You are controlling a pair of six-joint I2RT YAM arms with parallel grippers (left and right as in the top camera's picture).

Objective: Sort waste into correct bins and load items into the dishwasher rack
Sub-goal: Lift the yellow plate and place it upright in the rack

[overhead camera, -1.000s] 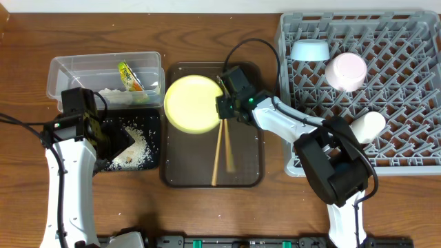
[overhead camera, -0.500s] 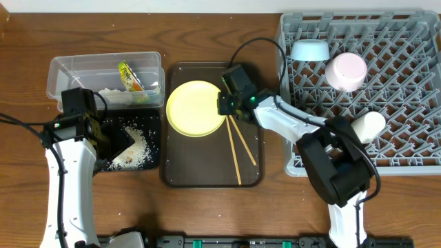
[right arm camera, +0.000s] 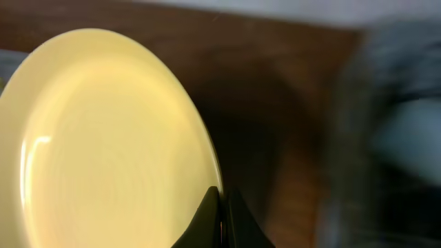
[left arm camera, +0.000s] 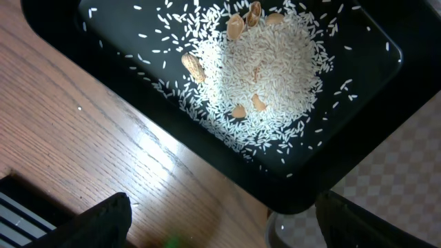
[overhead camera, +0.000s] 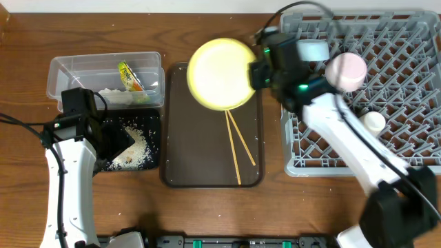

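My right gripper (overhead camera: 256, 74) (right arm camera: 222, 207) is shut on the rim of the round yellow plate (overhead camera: 220, 74) (right arm camera: 103, 145) and holds it lifted above the far end of the brown serving tray (overhead camera: 186, 165). Two wooden chopsticks (overhead camera: 240, 145) lie on that tray. The grey dishwasher rack (overhead camera: 406, 117) holds the light blue bowl (overhead camera: 313, 49), the pale pink bowl (overhead camera: 346, 71) and the white cup (overhead camera: 373, 122). My left gripper (overhead camera: 103, 138) (left arm camera: 220, 231) is open over the black tray (overhead camera: 148, 117) (left arm camera: 365, 138), which holds rice grains (left arm camera: 262, 76). The clear tub (overhead camera: 83, 69) holds the green-and-orange wrapper (overhead camera: 131, 76).
Nut shells (left arm camera: 194, 67) lie among the rice. White paper lies in the clear tub (overhead camera: 114, 96). The brown tray's corner shows at the bottom of the left wrist view (left arm camera: 289, 231). Wooden tabletop (left arm camera: 83, 138) borders the black tray.
My right gripper has lifted the yellow plate off the brown tray and carried it back and to the right. The chopsticks shifted earlier and now lie still. The left arm has not moved.
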